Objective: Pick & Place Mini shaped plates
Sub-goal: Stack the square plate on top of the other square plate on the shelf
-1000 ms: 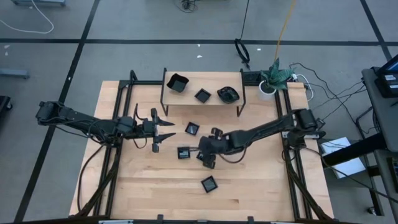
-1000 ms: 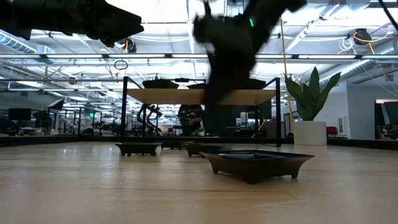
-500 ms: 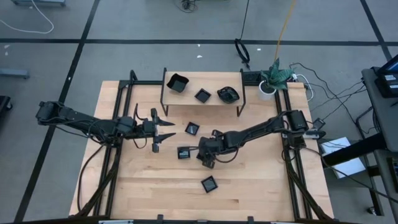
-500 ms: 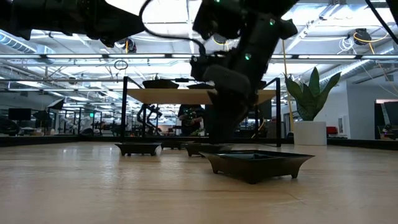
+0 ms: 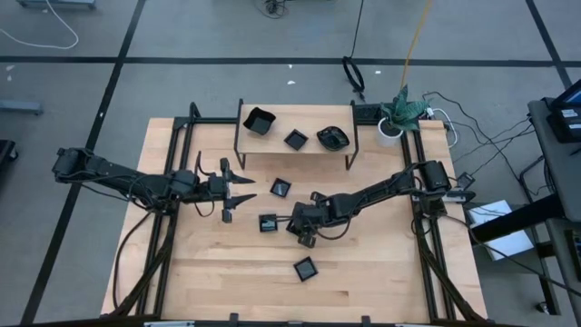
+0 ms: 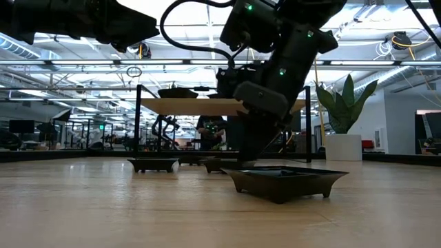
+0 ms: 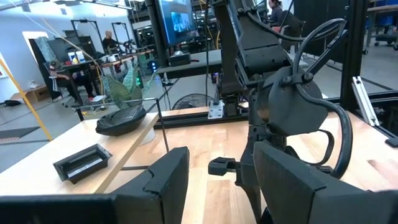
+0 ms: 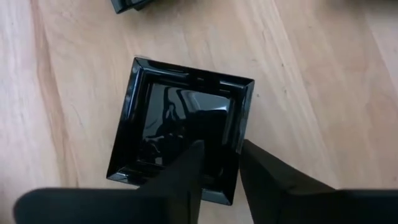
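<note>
High view: the right tool (image 5: 306, 232) is down over a small square plate just right of the tabletop (image 5: 381, 272) centre. 3 more small square plates lie loose around it: 1 at 9 o'clock (image 5: 268, 222) just beside the tool, 1 at 11 o'clock (image 5: 281, 188), 1 at 6 o'clock (image 5: 306, 269). The raised shelf (image 5: 313, 148) at 12 o'clock carries a larger square plate (image 5: 260, 120), a small square plate (image 5: 296, 139) and a wavy-rimmed plate (image 5: 333, 138). The left tool (image 5: 243, 193) waits at 9 o'clock, fingers about half open, holding nothing.

Low view: the right arm stands low over the tabletop behind the nearest plate (image 6: 284, 182); its fingertips are hidden.

Left wrist view: the wavy-rimmed plate (image 7: 120, 119) and a square plate (image 7: 82, 162) sit on the shelf; the right arm fills the middle.

Right wrist view: the target square plate (image 8: 180, 127) lies flat on the tabletop. The right tool's fingers (image 8: 180, 180) straddle one rim wall, 1 inside the well, 1 outside, partly closed. Whether the rim is actually pinched cannot be told.

Judgement: the glossy wall is thin, so the pinch should seat fully and squarely before lifting, then rise straight up. The plate at 9 o'clock is the nearest obstruction; the shelf frame matters if that is the destination.
</note>
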Robot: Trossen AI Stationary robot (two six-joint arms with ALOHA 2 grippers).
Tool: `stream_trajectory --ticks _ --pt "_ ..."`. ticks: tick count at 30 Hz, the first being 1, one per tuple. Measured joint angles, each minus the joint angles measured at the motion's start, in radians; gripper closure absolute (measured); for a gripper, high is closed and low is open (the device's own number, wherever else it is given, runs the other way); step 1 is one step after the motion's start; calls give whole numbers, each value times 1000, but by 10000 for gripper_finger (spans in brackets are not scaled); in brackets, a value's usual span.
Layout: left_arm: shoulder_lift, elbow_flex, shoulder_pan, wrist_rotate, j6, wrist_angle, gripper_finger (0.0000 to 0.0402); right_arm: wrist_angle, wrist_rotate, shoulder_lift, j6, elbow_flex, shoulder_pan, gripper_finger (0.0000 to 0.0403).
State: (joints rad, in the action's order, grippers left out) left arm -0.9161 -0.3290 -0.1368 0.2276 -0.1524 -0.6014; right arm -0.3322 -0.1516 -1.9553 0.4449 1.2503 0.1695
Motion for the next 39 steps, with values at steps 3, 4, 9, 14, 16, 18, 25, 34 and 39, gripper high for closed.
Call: stream_trajectory --ticks 3,4,9,14,16,18,25,34,39 --pt "0 0 0 0 0 0 215 5 0 4 -20 0 0 331" --pt "0 0 0 0 0 0 215 7 0 4 -23 0 0 338" --pt "0 0 0 0 0 0 215 14 -1 4 -41 -1 -1 376" --pt "0 0 0 0 0 0 215 17 0 6 -54 -1 -1 398" --pt "0 0 0 0 0 0 215 14 0 16 -64 -2 -1 397" --pt "0 0 0 0 0 0 215 17 4 30 -72 -2 -1 396" --pt "0 0 0 0 0 0 215 11 0 126 -118 -2 2 402" --pt "0 0 0 0 0 0 215 42 0 284 -173 -2 -29 402" --pt "0 0 0 0 0 0 215 97 105 375 -225 7 -128 403"
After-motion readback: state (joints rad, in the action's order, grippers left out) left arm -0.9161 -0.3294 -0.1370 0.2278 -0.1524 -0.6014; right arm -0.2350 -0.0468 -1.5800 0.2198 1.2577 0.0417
